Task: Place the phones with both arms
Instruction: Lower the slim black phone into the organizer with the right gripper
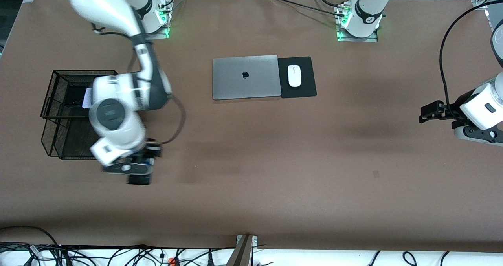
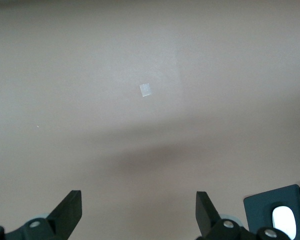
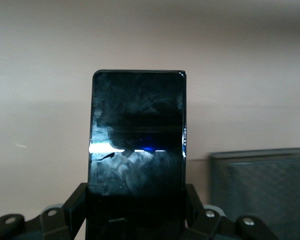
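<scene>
A long slim black phone is pinched between the fingers of the right gripper, its glossy, smudged face turned toward the right wrist camera and its free end projecting away from the fingers. In the front view this right gripper is seen over bare table just beside the nearer corner of a black wire mesh basket, which stands toward the right arm's end of the table. The same basket is visible in the right wrist view as a dark mesh wall beside the held phone. Inside the basket, in its part farther from the front camera, a squarish black phone is seen lying, and a lavender-white phone is just beside it, partly hidden by the right arm.

The left gripper is held over bare table at the left arm's end, its fingers spread apart with nothing between them.

A closed grey laptop lies mid-table, touching a black mouse pad that carries a white mouse. A small pale square mark is seen on the brown table surface. Loose cables are strung along the table's edges.
</scene>
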Available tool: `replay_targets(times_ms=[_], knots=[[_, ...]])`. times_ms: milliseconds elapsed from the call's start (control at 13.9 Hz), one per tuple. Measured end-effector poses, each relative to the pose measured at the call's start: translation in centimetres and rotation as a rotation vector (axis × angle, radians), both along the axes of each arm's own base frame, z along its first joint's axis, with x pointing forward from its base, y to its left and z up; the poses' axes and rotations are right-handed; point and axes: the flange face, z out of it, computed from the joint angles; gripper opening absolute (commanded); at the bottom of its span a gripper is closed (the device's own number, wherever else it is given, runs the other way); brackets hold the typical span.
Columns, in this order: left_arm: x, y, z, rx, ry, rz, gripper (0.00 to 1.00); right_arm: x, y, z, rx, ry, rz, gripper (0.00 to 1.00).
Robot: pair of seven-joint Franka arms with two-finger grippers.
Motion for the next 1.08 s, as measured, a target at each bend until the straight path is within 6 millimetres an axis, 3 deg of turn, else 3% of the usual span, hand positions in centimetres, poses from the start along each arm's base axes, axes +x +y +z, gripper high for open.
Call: replay_targets(times_ms=[216, 361, 721, 866, 1082], knots=[[0.0, 0.0, 0.0, 0.000, 0.000, 0.000, 1.00, 0.5, -11.1, 1.3, 0.010, 0.073, 0.005, 0.27], [0.0, 0.0, 0.0, 0.000, 0.000, 0.000, 1.00, 0.3, -16.6, 1.1, 0.014, 0.090, -0.029, 0.27], [0.0, 0.0, 0.0, 0.000, 0.000, -0.001, 1.00, -3.0, -28.1, -3.6, 0.096, 0.204, -0.044, 0.27], [0.0, 0.0, 0.0, 0.000, 0.000, -0.001, 1.00, -3.6, -30.3, -5.2, 0.106, 0.188, -0.063, 0.27], [0.0, 0.0, 0.0, 0.000, 0.000, -0.001, 1.00, -4.0, -30.1, -6.9, 0.145, 0.200, -0.078, 0.27]])
